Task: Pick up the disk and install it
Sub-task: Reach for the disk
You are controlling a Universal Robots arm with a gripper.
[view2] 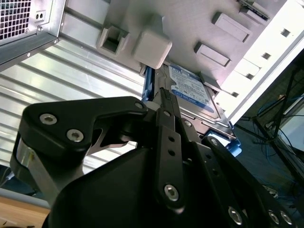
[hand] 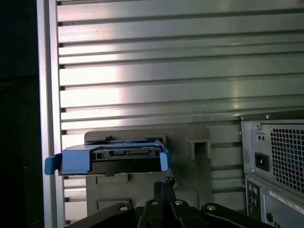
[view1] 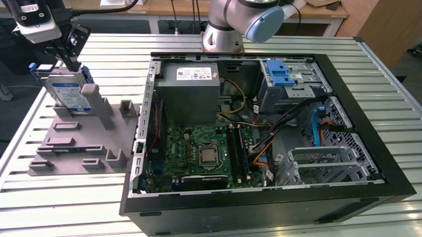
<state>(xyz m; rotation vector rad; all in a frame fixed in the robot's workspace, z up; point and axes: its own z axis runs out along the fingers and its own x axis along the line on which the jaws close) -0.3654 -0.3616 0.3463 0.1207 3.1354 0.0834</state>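
Disk: the flat silver metal hard drive in its blue plastic carrier [view1: 71,96] stands on edge in a grey plastic holder [view1: 79,143] on the bench [view1: 66,197].
Claw: the claw [view1: 72,63] looks clenched and empty.
Relation: the disk sits directly below the tips, long axis upright.

Silver disk [view1: 61,79] with blue-white label [view1: 71,98], grey holder [view1: 82,148], black gripper [view1: 70,62]
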